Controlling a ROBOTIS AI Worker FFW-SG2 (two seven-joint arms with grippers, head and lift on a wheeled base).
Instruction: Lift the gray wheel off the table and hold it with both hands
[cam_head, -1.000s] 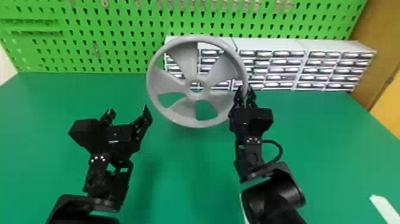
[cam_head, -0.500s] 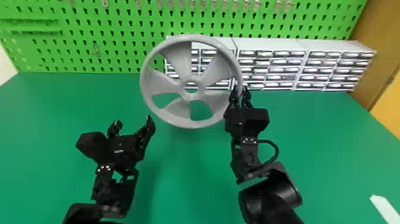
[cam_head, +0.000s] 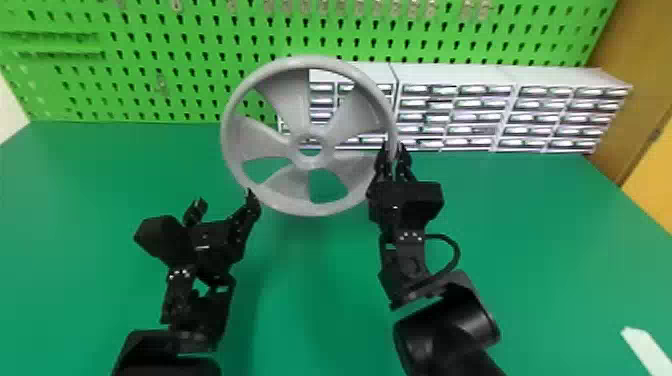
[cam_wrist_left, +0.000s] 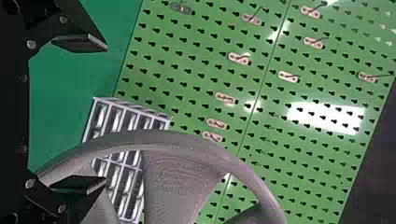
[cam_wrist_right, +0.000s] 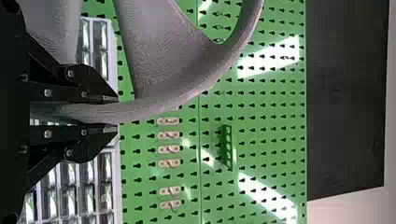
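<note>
Jaws spread wide on the black left gripper (cam_head: 225, 197); rim pinched between the black right gripper's (cam_head: 394, 146) fingers.
Held up over the flat green table (cam_head: 75, 175) is the round gray five-spoked wheel (cam_head: 316, 161), its lower-left rim beside the left gripper's inner finger; whether contact is made cannot be told. That rim should be straddled squarely before the left jaws are closed, lest the wheel be twisted. Behind, white cabinets of small drawers (cam_head: 450, 75) are set by the green pegboard (cam_head: 200, 95); their contents cannot be made out.
</note>
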